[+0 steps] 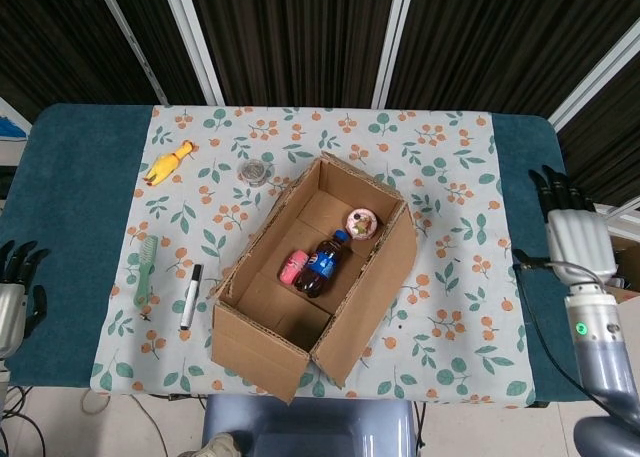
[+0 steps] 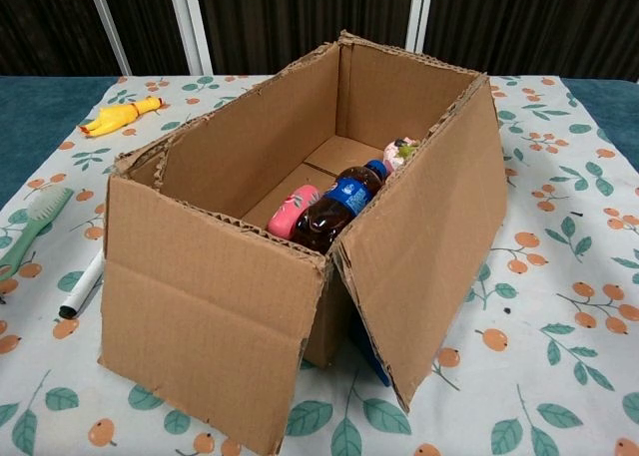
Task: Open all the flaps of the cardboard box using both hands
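While the brown cardboard box (image 1: 315, 277) sits mid-frame with flaps open, the silver right hand (image 1: 568, 227) at right edge and left hand (image 1: 12, 295) at lower left hold nothing, fingers spread.

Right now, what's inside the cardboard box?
Inside the cardboard box lie a dark soda bottle with a blue label, a pink object beside it, and a pink donut-like toy. The floor around them is mostly bare.

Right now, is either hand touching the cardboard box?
No. In the head view the left hand and right hand sit at the table's outer edges, well apart from the cardboard box.
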Available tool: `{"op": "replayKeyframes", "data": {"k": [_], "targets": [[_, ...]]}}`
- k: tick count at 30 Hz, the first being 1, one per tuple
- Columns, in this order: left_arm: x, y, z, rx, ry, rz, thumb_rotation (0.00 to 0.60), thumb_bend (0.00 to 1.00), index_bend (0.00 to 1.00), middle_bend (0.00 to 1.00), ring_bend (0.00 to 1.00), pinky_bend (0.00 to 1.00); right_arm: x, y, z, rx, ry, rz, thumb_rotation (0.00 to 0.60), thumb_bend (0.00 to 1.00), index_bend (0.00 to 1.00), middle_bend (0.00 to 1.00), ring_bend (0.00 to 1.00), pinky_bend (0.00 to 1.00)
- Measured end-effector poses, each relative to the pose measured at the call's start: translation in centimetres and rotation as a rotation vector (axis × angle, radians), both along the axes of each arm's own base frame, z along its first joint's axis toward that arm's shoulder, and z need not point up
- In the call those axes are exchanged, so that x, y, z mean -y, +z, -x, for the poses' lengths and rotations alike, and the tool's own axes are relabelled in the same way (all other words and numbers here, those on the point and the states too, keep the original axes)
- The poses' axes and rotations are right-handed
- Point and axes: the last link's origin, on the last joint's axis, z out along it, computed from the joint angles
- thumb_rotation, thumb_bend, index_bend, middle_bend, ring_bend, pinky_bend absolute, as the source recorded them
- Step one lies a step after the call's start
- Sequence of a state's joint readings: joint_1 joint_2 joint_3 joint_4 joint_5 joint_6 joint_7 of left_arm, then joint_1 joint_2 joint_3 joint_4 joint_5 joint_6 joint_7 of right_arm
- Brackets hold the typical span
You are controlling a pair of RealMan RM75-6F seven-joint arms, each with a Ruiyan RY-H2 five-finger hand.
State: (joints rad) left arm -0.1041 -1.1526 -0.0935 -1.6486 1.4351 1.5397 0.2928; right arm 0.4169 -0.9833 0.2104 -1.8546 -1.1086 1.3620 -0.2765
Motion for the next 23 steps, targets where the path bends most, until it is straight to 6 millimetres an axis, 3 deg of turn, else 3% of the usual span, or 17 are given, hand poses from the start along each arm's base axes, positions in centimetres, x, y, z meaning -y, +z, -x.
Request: {"op": "replayKeyframes", "data": {"k": [9,15,23], "targets": [[-0.3,0.5,0.6,0.036,0.03,0.023,0.6,0.63,0.19,0.13,0.03,0.0,-9.0,-0.6,4.1,-0.008,0.012,0.02,0.6,0.09,0.0,0.02,0.04,0.15],[-0.4,0.4,0.7,0.039,0.031,0.033,0.6,0.59,0.19,0.13,0.03,0.0,-12.0,-1.4,5.2,-0.016,0.005,-0.015,0.6,0.09,0.0,0.02,0.04,0.15],[0.1,0.4,0.3,0.048,0.023,0.043,0.6,0.59,0.18,0.13,0.03,0.0,-13.5,-2.3,5.8,-0.023,0.016,-0.026,0.6,0.09,0.0,0.02,0.04,0.15]]}}
